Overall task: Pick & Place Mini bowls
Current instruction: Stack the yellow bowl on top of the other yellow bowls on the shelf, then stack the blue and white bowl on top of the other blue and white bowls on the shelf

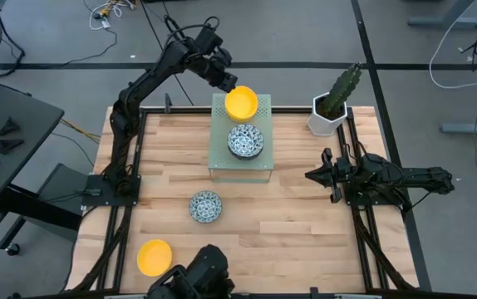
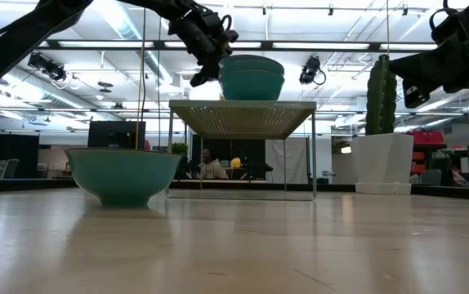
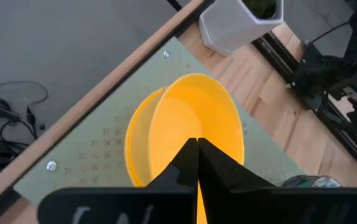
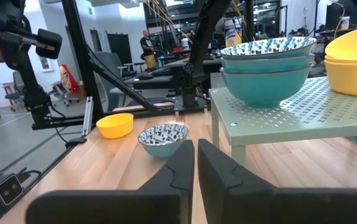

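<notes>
A pale green perforated stand sits at the table's far middle. On it are a stack of yellow mini bowls and a stack of blue-patterned mini bowls. The top yellow bowl lies askew in the one under it. My left gripper is shut over that bowl's far-left rim. One blue-patterned bowl and one yellow bowl rest on the wooden table. My right gripper waits shut at the table's right side. My left gripper comes slanting down from the table's far left, with its shut fingers over the top yellow bowl's far-left rim. The fingers hide that stretch of rim, and I cannot tell whether they touch the bowl.
A white hexagonal pot with a cactus stands at the far right corner, beside the stand. A dark camera mount sits at the near edge. Bare wood lies between the stand and the right arm.
</notes>
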Tool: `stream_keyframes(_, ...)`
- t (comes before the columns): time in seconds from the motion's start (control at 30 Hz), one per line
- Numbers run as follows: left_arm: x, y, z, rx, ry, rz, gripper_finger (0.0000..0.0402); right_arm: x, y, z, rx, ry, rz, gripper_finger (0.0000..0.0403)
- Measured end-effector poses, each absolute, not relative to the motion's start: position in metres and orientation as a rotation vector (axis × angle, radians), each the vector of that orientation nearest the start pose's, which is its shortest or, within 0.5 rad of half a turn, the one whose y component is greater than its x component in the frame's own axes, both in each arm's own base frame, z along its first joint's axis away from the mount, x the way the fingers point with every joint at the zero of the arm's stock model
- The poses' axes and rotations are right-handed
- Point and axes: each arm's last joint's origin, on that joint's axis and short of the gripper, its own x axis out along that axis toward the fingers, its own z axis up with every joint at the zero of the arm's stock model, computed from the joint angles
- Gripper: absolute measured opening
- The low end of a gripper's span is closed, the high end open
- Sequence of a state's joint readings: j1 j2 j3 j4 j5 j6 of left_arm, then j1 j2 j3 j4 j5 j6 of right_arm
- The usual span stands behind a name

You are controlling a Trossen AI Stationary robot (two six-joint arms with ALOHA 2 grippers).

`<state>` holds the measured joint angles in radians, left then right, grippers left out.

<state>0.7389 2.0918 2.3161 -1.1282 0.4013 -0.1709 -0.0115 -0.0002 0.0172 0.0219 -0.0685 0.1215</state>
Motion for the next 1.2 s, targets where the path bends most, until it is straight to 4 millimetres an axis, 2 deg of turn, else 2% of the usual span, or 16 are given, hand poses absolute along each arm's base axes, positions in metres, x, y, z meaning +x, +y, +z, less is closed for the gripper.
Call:
stream_keyframes(0.4,0.338,0.293,0.348,-0.700,0.800,0.365,0.0003,0.096,0.001,0.172,0.120,-0.036,0.059,0.0027)
stream_keyframes(0.8,0.332,0.297,0.346,-0.658,0.847,0.474,0.0002,0.097,0.001,0.171,0.120,-0.036,0.059,0.0027)
stream_keyframes(1.2,0.334,0.292,0.347,-0.648,0.856,0.450,0.0002,0.096,0.001,0.172,0.120,-0.036,0.059,0.0027)
